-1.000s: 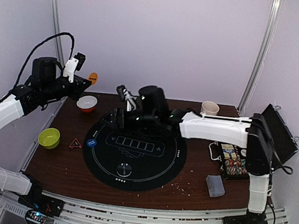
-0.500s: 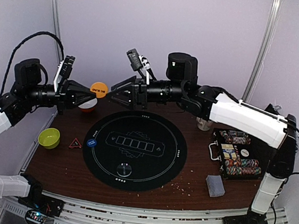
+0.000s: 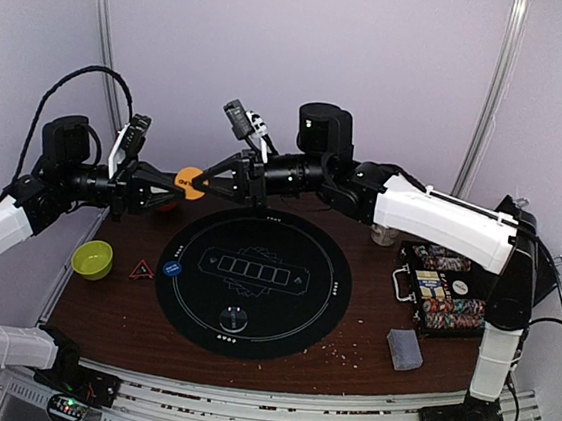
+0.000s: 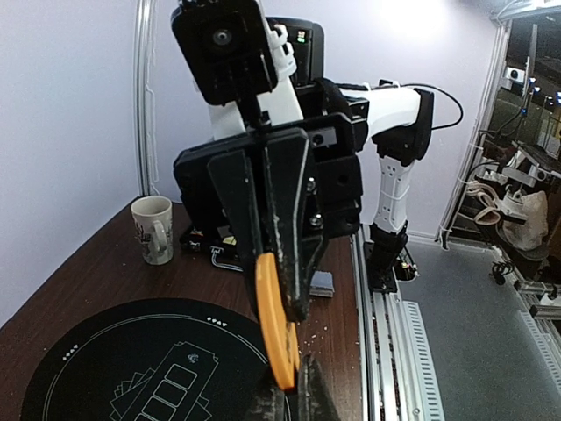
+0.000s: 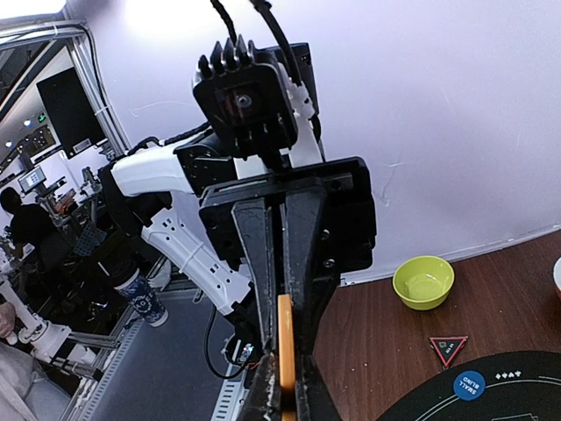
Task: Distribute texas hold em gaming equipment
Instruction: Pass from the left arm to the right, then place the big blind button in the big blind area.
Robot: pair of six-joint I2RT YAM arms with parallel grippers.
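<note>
An orange disc hangs in mid-air over the table's far left, pinched from both sides. My left gripper is shut on its left edge and my right gripper is shut on its right edge, tips facing each other. The left wrist view has the orange disc rising from my left gripper. In the right wrist view the disc stands edge-on in my right gripper. A blue disc and a clear disc lie on the black round mat. Striped poker chips fill an open case at the right.
A green bowl and a red triangle piece lie left of the mat. A grey block sits near the front right. A mug stands at the back, behind my right arm. Purple walls close the back and sides.
My right gripper rose from the mat to the far left, met the left gripper and shut on the orange disc. The left arm swung the disc toward the middle.
</note>
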